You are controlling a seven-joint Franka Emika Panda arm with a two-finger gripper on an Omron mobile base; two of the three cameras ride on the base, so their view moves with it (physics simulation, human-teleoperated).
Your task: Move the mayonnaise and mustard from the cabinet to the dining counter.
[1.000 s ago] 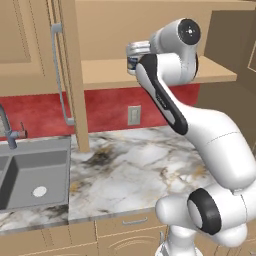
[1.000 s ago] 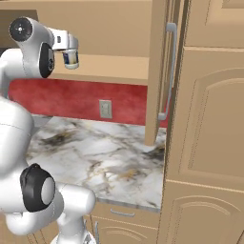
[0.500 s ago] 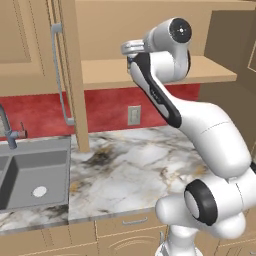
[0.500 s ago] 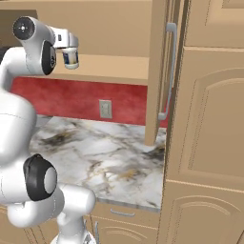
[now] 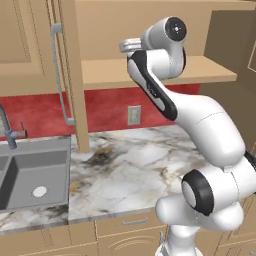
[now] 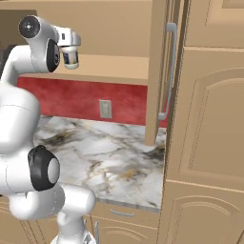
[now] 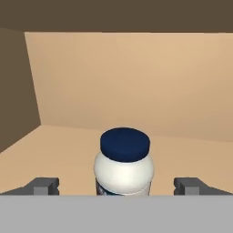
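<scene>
Op: I have the tool at the cabinet shelf, jaws spread wide, nothing gripped.

Obs: Where is the mayonnaise?

Op: Hand view, lower centre: upright on the shelf floor, blue lid up, standing between the two finger tips with a gap on either side. In the right base view the jar sits at upper left, just below the hand.

Obs: Anything below?

Op: Marble worktop mid-frame in the left base view, grey sink at its left edge, red backsplash behind.
</scene>
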